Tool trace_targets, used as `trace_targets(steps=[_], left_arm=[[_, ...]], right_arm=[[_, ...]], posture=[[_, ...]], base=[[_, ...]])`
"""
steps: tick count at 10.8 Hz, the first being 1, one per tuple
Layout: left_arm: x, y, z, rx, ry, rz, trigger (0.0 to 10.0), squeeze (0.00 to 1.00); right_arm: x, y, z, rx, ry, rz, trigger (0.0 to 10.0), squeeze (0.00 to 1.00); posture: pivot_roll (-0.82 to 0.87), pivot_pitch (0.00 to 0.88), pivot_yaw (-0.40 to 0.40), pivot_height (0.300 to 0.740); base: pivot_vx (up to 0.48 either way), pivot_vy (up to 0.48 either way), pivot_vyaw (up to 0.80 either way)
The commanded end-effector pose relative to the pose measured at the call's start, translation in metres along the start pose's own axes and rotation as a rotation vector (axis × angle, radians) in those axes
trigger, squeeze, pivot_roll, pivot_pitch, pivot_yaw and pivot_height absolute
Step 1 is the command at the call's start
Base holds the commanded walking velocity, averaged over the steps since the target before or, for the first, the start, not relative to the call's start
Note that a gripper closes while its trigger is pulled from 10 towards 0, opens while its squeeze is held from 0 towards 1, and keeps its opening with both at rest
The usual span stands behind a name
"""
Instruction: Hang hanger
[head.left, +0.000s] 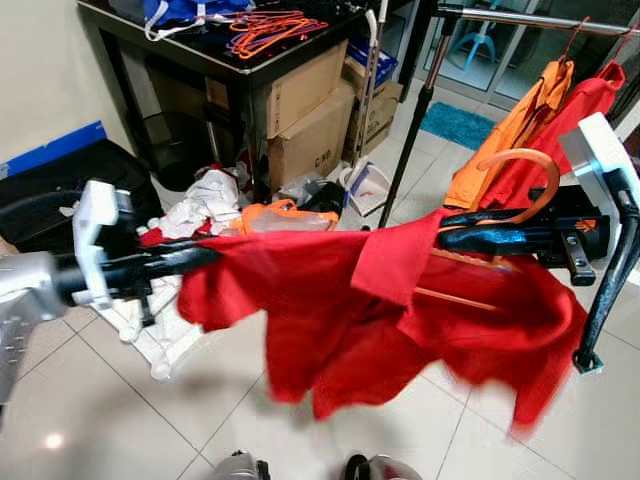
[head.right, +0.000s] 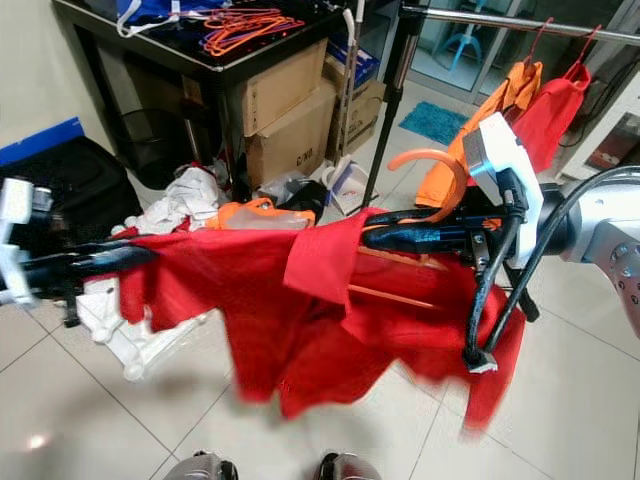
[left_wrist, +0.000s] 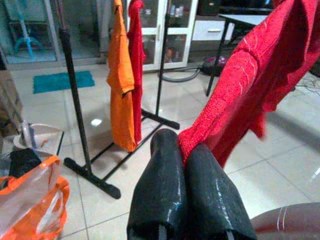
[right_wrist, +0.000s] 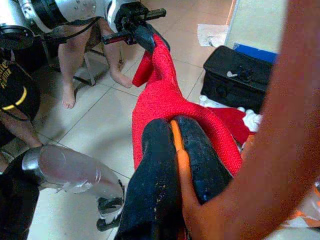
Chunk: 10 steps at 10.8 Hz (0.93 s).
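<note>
The jaws of the right gripper are clamped on the orange hanger just below its hook, and those of the left gripper are pinched tight on one edge of the red shirt, which is stretched between the two arms and draped over the hanger's bars. The garment rail stands ahead and to the right, well above the hook, with an orange shirt and another red one already on it. To hang it cleanly, I judge the right arm must lift until the hook clears the rail, approach beside the hung clothes, then lower. The left gripper should give slack, or the taut cloth may drag the hanger askew. A person's bare legs stand close behind.
</note>
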<state>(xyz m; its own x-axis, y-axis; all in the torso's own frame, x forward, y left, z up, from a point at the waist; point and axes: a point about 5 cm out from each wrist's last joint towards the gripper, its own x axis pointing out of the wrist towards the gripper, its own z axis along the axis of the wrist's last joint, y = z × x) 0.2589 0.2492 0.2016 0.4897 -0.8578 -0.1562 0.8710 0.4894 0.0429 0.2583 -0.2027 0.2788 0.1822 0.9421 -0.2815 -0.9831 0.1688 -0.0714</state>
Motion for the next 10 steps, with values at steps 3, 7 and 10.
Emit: trace_targets(steps=[3, 7, 10], left_arm=[[-0.019, 0.005, -0.002, 0.004, 0.029, 0.074, 0.0, 0.00], [-0.035, 0.004, -0.009, -0.004, 0.062, 0.134, 0.0, 0.00], [-0.037, -0.002, -0.016, -0.006, 0.063, 0.175, 0.0, 0.00]], right_arm=[[-0.007, -0.001, 0.005, -0.032, 0.008, -0.021, 10.0, 0.00], [-0.010, -0.004, 0.003, -0.037, 0.025, -0.034, 10.0, 0.00], [-0.011, -0.007, 0.003, -0.042, 0.023, -0.048, 10.0, 0.00]], posture=[[-0.02, 0.077, -0.057, 0.740], [-0.02, 0.073, -0.060, 0.740], [-0.02, 0.069, -0.071, 0.740]], base=[[0.000, 0.000, 0.00], [0.000, 0.000, 0.00], [0.000, 0.000, 0.00]])
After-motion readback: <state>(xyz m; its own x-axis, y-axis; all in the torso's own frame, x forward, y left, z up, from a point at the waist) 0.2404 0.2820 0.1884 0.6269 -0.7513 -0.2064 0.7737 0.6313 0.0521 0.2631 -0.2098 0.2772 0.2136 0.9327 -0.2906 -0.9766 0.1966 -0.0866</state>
